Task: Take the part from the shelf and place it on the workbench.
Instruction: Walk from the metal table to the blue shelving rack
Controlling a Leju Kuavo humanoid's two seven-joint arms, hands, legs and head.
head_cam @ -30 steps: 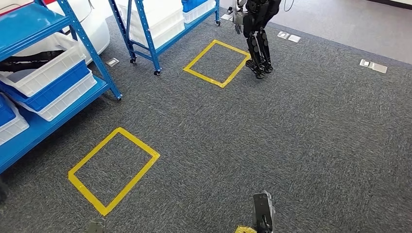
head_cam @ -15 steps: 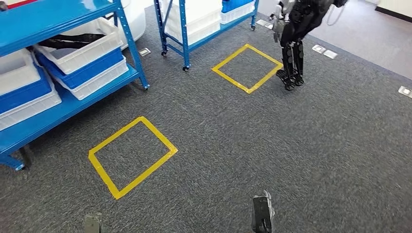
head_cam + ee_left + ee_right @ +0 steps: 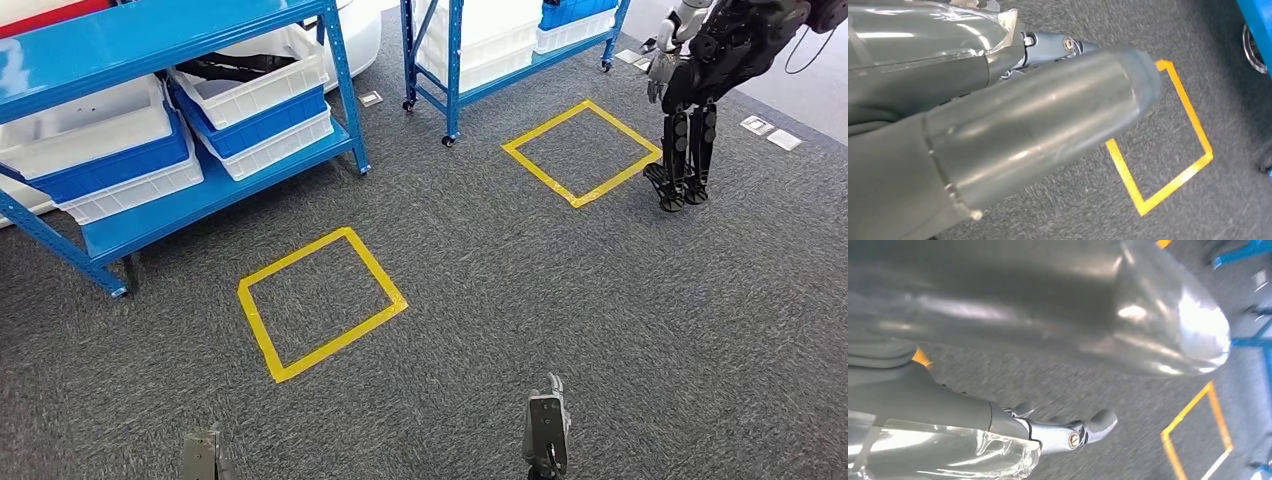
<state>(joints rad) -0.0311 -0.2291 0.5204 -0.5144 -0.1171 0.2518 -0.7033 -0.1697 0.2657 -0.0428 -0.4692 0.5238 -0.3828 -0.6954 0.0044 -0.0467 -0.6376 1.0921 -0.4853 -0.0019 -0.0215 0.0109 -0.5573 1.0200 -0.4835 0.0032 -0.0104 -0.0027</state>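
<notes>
Shelf aisle, grey carpet; both hands hung low, nothing seen held.

Blue shelf [image 3: 215, 195] stood ahead to the left, carrying white and blue bins [image 3: 250, 85]; a dark item, possibly the part [image 3: 235, 66], lay in the upper white bin. Yellow tape square [image 3: 320, 303] marked the carpet [image 3: 560, 290] before it. Left hand [image 3: 202, 458]: finger state could not be told. Right hand [image 3: 546, 432]: fingers loosely extended, empty. Second humanoid robot [image 3: 700, 90] stood beside a farther tape square [image 3: 582, 152].
</notes>
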